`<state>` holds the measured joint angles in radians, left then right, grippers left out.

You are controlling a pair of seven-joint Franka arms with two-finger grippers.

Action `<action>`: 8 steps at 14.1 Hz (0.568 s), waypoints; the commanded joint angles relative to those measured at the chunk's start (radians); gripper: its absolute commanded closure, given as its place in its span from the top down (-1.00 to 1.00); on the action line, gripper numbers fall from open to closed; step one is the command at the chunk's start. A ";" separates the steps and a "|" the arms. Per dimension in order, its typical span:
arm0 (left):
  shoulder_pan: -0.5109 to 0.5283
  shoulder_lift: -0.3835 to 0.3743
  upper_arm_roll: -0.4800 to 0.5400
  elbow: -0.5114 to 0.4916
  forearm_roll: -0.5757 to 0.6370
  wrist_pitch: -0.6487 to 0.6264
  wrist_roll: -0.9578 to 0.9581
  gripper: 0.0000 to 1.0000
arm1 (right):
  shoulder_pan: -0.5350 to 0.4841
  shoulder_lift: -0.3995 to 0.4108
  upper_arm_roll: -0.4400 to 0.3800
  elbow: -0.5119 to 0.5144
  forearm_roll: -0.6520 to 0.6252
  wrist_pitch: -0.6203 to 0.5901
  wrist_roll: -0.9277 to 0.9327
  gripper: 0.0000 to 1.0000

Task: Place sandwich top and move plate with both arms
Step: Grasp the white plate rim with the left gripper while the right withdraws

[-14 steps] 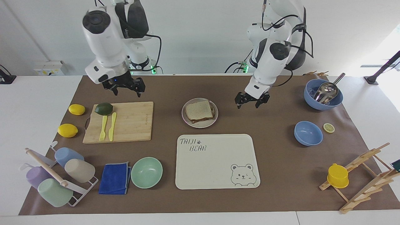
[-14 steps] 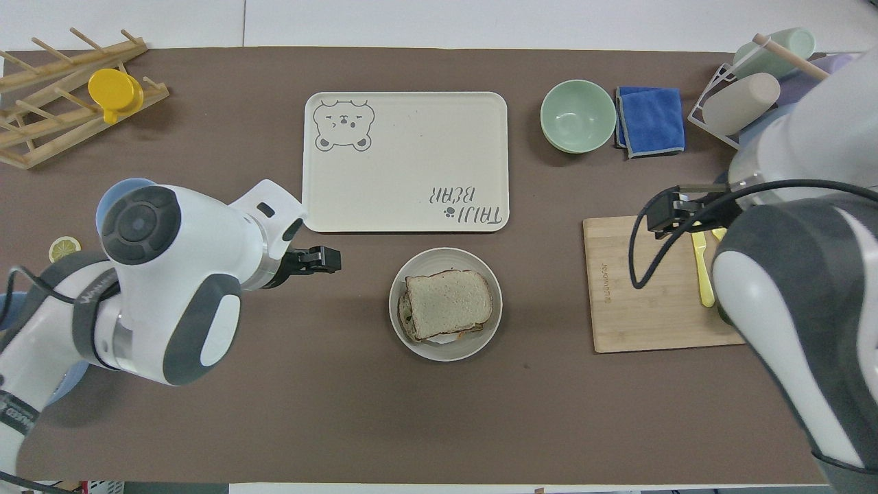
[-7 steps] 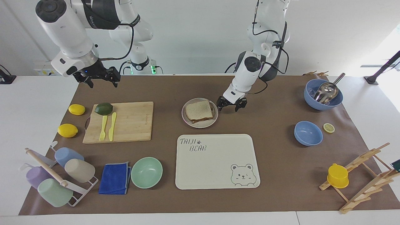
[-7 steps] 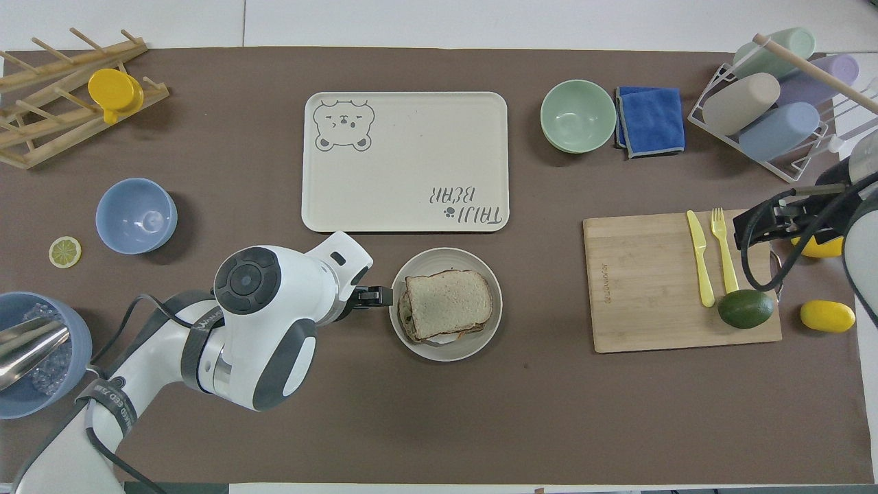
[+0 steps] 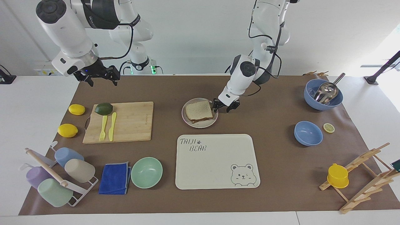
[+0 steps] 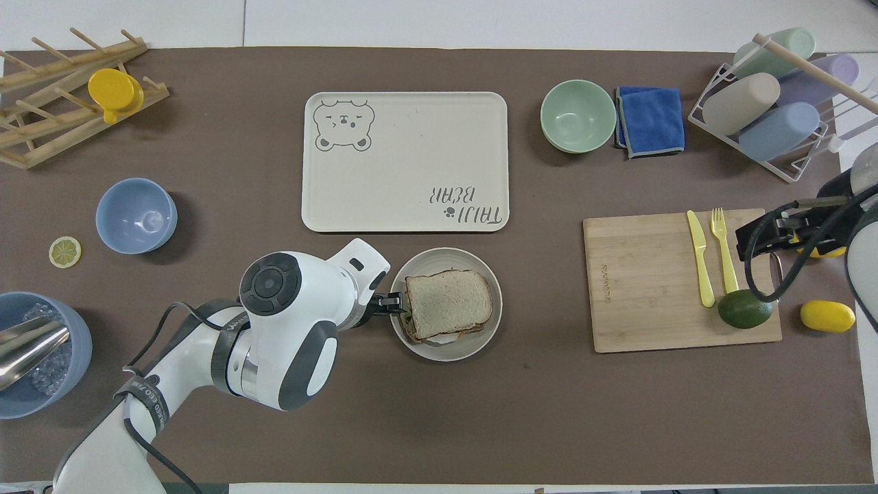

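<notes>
The sandwich top (image 5: 198, 110) lies on the stacked sandwich on the round plate (image 5: 200, 123), mid-table, nearer to the robots than the tray. It also shows in the overhead view (image 6: 449, 300), on the plate (image 6: 446, 353). My left gripper (image 5: 223, 107) is low at the plate's rim on the side toward the left arm's end, open, with one finger at the rim; it also shows in the overhead view (image 6: 394, 302). My right gripper (image 5: 100, 78) is open and empty, raised over the mat's edge toward the right arm's end, by the cutting board (image 5: 131, 122).
The bear-printed tray (image 5: 215, 162) lies just beside the plate, farther from the robots. A mint bowl (image 5: 146, 172) and a blue cloth (image 5: 115, 178) lie beside the tray. The cutting board carries an avocado (image 5: 103, 108), a fork and a knife. Two blue bowls (image 5: 308, 133) stand toward the left arm's end.
My left gripper has come down and across to the plate's rim. My right arm has swung up and away from over the cutting board toward its end of the table.
</notes>
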<state>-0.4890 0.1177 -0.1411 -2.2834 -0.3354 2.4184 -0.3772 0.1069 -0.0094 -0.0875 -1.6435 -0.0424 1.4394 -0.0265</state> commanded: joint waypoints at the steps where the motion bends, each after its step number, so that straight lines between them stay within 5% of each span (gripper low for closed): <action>1: -0.016 0.002 0.012 -0.011 -0.031 0.025 0.003 0.14 | -0.044 -0.024 0.000 -0.032 0.036 0.013 -0.009 1.00; 6: -0.046 0.037 0.012 -0.010 -0.082 0.080 0.003 -0.37 | -0.116 -0.023 0.077 -0.032 0.044 0.007 -0.013 1.00; 8: -0.046 0.037 0.012 -0.010 -0.082 0.079 0.004 -0.90 | -0.115 -0.023 0.077 -0.032 0.044 0.007 -0.012 1.00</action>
<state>-0.5189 0.1462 -0.1418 -2.2822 -0.3988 2.4735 -0.3770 0.0154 -0.0123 -0.0296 -1.6509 -0.0203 1.4396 -0.0269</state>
